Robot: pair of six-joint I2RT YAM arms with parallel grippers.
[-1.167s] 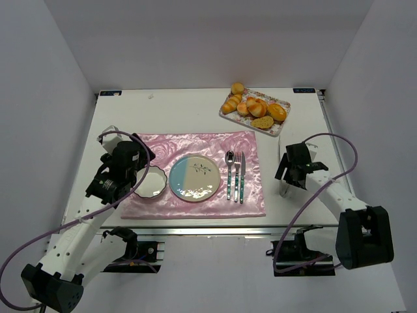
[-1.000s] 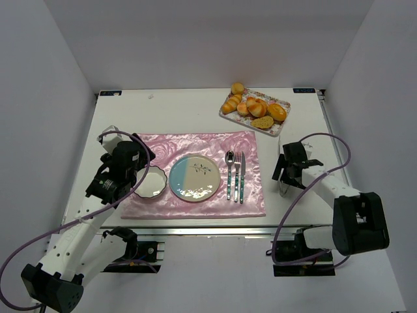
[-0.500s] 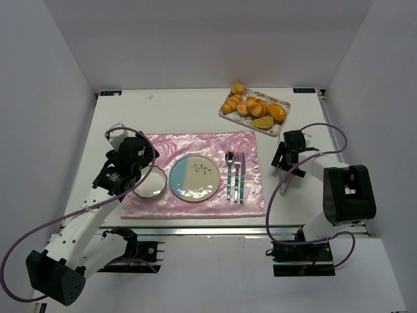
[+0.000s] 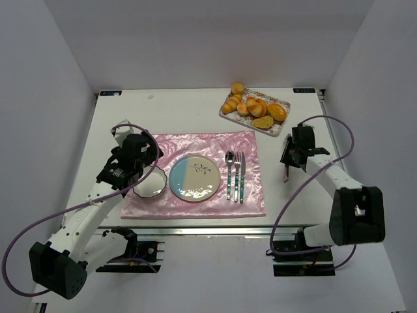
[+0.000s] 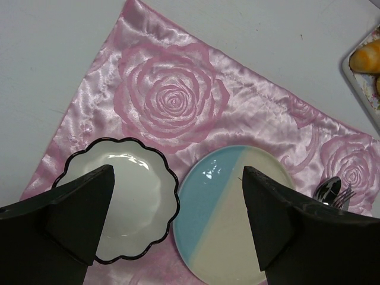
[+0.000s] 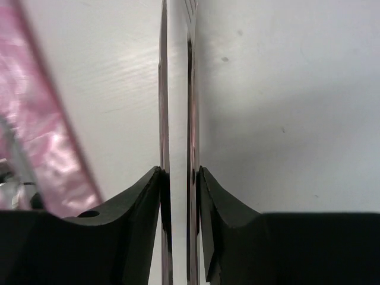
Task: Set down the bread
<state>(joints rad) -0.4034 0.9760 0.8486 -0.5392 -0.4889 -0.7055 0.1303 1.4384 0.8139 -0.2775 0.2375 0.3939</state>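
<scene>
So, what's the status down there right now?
Left fingers open above bowl and plate. Right fingers shut on metal tongs. Bread on its tray, plate bare. Nothing seen blocking the way.

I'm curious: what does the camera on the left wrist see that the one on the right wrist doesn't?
Only the left wrist view: the left gripper, open above a scalloped bowl and a blue-and-cream plate, plus the tip of a spoon and a corner of the bread tray. Only the right wrist view: the right gripper, closed on what look like metal tongs. Both: the pink placemat and the white table.
</scene>
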